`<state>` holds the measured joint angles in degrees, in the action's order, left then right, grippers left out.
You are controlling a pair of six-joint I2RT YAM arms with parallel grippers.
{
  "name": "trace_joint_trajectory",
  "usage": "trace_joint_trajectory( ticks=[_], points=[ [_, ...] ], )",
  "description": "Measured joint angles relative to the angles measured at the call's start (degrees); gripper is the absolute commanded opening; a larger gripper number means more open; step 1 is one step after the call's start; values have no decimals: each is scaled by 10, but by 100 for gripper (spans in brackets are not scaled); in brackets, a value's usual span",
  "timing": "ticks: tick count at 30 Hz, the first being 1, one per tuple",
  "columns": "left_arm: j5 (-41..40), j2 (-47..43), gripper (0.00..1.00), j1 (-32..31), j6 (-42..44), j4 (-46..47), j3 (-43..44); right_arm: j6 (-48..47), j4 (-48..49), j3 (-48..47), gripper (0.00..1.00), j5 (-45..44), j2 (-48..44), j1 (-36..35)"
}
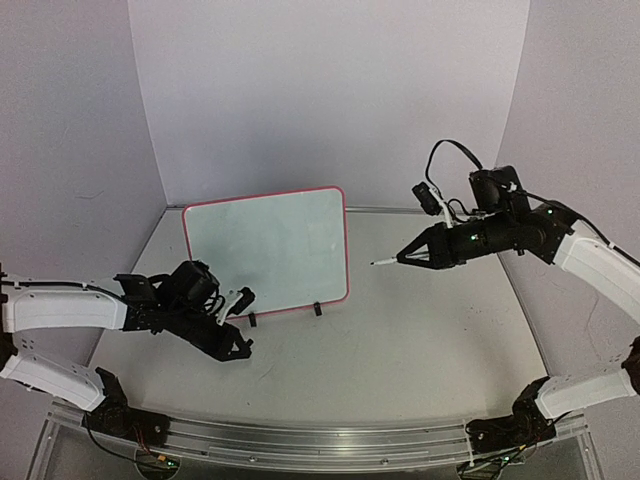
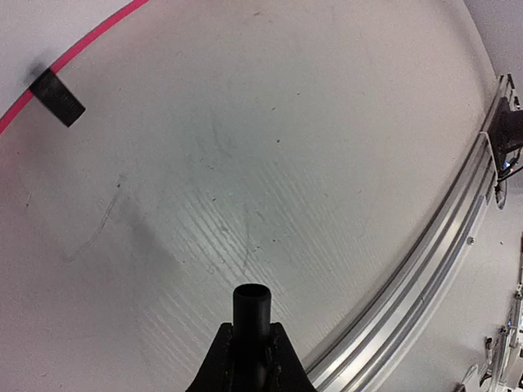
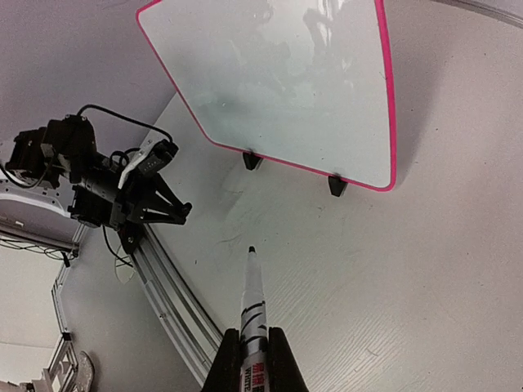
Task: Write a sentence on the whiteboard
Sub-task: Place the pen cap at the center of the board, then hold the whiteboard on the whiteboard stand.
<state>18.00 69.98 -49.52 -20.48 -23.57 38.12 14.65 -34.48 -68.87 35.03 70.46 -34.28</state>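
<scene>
Marker [image 3: 252, 294] nearest, right hand [image 3: 252, 333] clamped on its barrel; left hand [image 2: 252, 328] clamped on black tube [image 2: 252, 298]; whiteboard [image 1: 268, 250] upright on counter [image 1: 420, 330] between arms, 2 feet [image 3: 337, 186], blank; likely light, tippy; you press gently, brace its rim.

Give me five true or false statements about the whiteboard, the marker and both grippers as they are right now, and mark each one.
1. A sentence is written on the whiteboard. False: its face looks blank.
2. The right gripper is shut on a marker. True.
3. The marker's tip touches the whiteboard. False: it hangs in the air, off the board's right edge.
4. The left gripper is shut on a short black tube. True.
5. The whiteboard lies flat. False: it stands upright on two black feet.
</scene>
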Motion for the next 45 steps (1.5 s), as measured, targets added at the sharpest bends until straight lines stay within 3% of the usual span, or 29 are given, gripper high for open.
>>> trace_joint_trajectory(
  ticks=[11, 23, 37, 45],
  points=[
    [-75, 55, 23, 0, -75, 61, -27, 43, 68, 53, 0, -51, -50, 0],
    [-107, 83, 76, 0, -75, 49, -15, 56, 82, 74, 0, -70, -63, 0],
    [-126, 4, 80, 4, -21, -147, 144, 71, 109, 93, 0, -95, -81, 0],
    [-109, -39, 80, 102, 82, -238, 251, 79, 133, 102, 0, -101, -104, -10]
  ],
)
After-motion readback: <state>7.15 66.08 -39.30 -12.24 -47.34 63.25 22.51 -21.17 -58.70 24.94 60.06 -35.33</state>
